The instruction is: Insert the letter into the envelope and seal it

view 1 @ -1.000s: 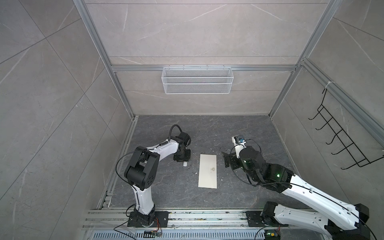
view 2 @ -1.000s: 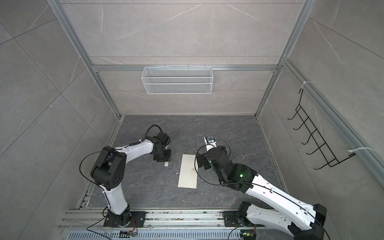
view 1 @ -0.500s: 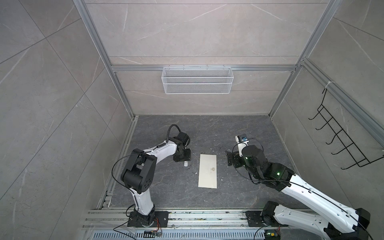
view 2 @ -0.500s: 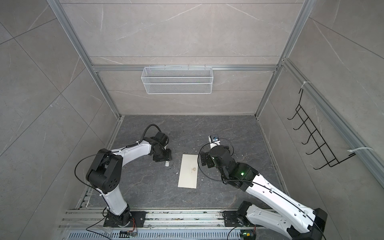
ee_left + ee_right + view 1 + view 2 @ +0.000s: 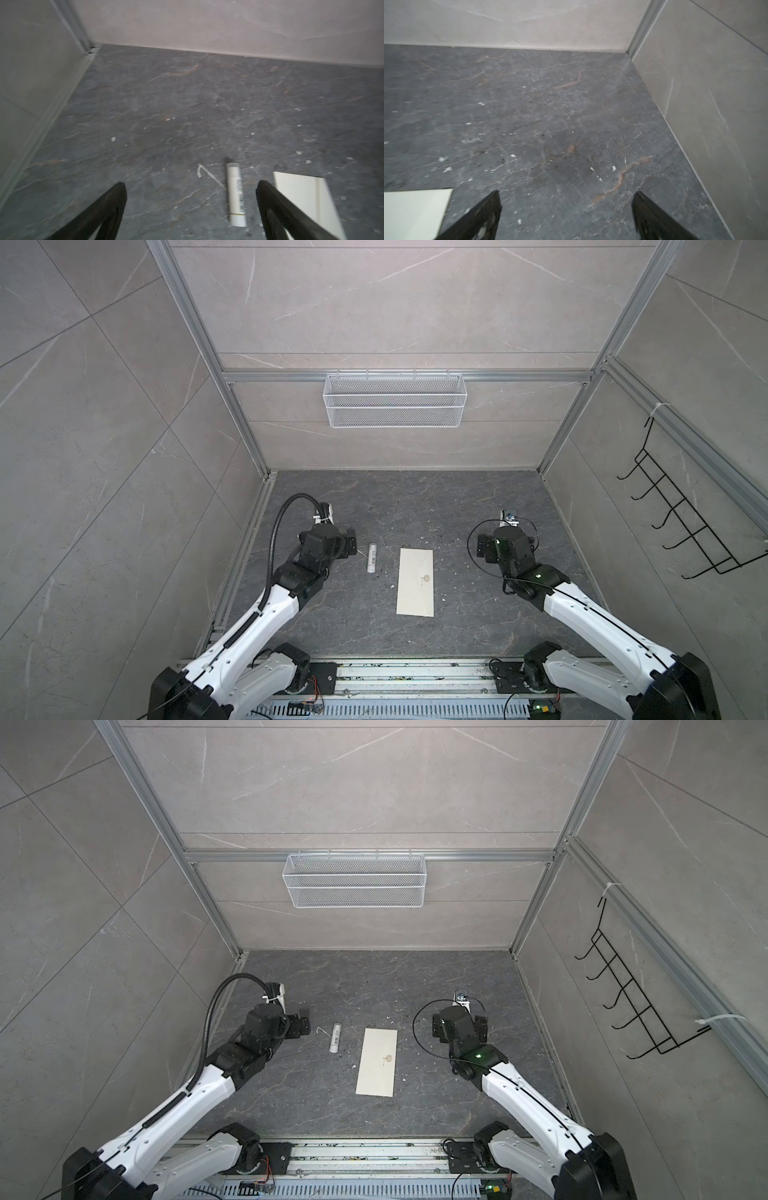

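Observation:
The cream-white envelope (image 5: 415, 587) (image 5: 376, 1063) lies flat and lengthwise mid-floor, a small dark emblem near its middle. Its corners show in the left wrist view (image 5: 297, 193) and the right wrist view (image 5: 415, 212). The letter is hidden or out of view. A white glue stick (image 5: 372, 558) (image 5: 335, 1038) (image 5: 235, 193) lies on the floor left of the envelope. My left gripper (image 5: 351, 545) (image 5: 305, 1021) (image 5: 191, 184) is open and empty, just left of the stick. My right gripper (image 5: 505, 547) (image 5: 457, 1025) (image 5: 565, 193) hangs open and empty, right of the envelope.
A white wire basket (image 5: 395, 400) hangs on the back wall. A black hook rack (image 5: 681, 526) is on the right wall. White paper specks dot the dark stone floor (image 5: 415, 506). Walls close in on three sides, and a metal rail (image 5: 415, 676) runs along the front.
My left gripper has opened and let go of the glue stick, which now lies on the floor, and has drawn back to the left. My right gripper has moved right, away from the envelope.

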`<state>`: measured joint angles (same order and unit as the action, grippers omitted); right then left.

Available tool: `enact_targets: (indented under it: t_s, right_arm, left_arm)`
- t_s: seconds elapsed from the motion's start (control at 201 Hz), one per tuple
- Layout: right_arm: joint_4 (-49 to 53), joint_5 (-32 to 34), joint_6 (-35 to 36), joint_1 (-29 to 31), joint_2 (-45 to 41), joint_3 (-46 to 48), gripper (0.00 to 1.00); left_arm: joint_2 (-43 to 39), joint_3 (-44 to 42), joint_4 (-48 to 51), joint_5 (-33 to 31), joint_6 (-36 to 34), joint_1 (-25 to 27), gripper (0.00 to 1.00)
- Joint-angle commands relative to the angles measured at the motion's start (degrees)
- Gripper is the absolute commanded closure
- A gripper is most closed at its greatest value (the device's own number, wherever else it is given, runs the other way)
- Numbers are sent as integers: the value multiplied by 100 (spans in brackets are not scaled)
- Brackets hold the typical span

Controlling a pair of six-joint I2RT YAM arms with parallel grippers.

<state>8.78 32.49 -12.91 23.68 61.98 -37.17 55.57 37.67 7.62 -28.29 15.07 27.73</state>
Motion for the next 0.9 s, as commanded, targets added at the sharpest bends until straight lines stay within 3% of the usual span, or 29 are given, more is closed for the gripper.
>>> enact_targets:
  t_s: [0.0,0.1,0.274,0.378,0.528,0.593,0.667,0.782,0.842,0.891]
  right_arm:
    - [-1060,176,95,-364,446,292,0]
    - [-1802,-102,305,-712,861,577,0]
    - [-3355,-519,822,-947,1362,1179,0]
    - [-4134,-993,1103,-1045,1476,1352,0]
    - [-5083,-1664,1461,-1187,1932,1467,0]
    - [-5788,-1785,1514,-1248,2326,1563,0]
    - [-5171,-2101,1365,-1437,2180,1425,0]
    - [-6295,-2309,1265,-1639,2601,1745,0]
    - [-5762,-2314,1229,-1639,2441,1647,0]
    - [-6061,-2296,1256,-1639,2522,1705,1]
  left_arm:
    - [43,-867,-2030,-1513,-1101,-105,1]
    - [302,-1423,-3177,-1647,-1523,-402,2]
    - [677,-2158,-4555,-1045,-1805,-1082,2]
    - [888,-2344,-4830,-385,-1679,-1492,2]
    - [1695,-2489,-5930,47,-1699,-1796,2]
    - [1896,-2411,-6033,317,-1844,-1893,2]
    - [2184,-2391,-6233,778,-1827,-2109,2]
    - [2968,-2360,-6980,1421,-1879,-2386,2]
    - [3113,-2235,-6791,1633,-1778,-2524,2]
    - [3033,-2046,-6258,1733,-1708,-2584,2]
